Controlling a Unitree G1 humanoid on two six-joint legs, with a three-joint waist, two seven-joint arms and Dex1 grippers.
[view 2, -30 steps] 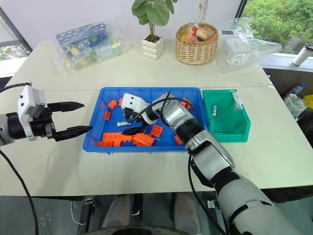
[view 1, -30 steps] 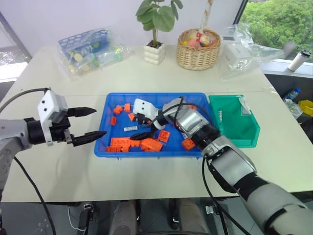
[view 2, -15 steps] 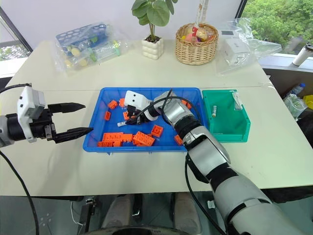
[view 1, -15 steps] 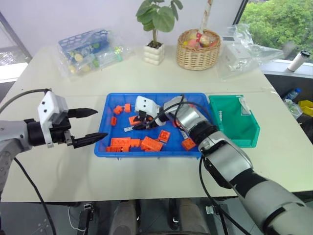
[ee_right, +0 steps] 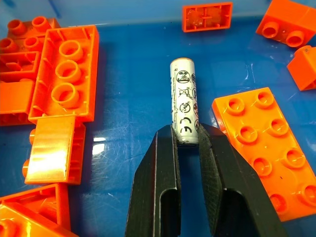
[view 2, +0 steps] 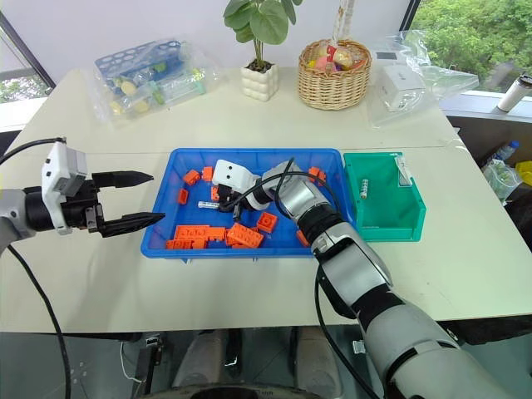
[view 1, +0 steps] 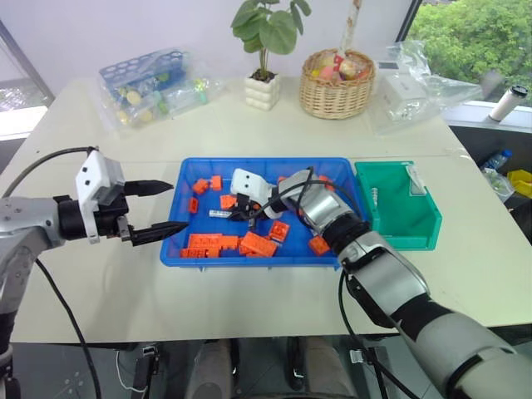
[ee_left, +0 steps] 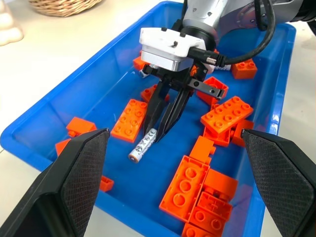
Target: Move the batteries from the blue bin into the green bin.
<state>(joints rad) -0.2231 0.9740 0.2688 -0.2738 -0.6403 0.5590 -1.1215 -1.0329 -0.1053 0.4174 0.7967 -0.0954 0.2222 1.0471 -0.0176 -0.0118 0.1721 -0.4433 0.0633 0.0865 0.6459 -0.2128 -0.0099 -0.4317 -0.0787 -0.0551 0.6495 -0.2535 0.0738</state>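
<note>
The right hand point(ee_right: 187, 140), wide open a second ago, has snapped onto 1 battery point(ee_right: 183, 100) in the blue bin point(view 1: 341, 257), gripping only its end. It could pivot or slip out before the green bin point(view 1: 416, 237) at 3 o'clock. The left hand point(view 1: 166, 214) hovers open.

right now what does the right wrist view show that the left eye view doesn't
The right wrist view alone shows the fingertips pinching one end of the battery, and its printed markings. The left eye view alone shows the green bin, the open left gripper, the plant and the basket. Both show the blue bin, the orange bricks and the right gripper.
</note>
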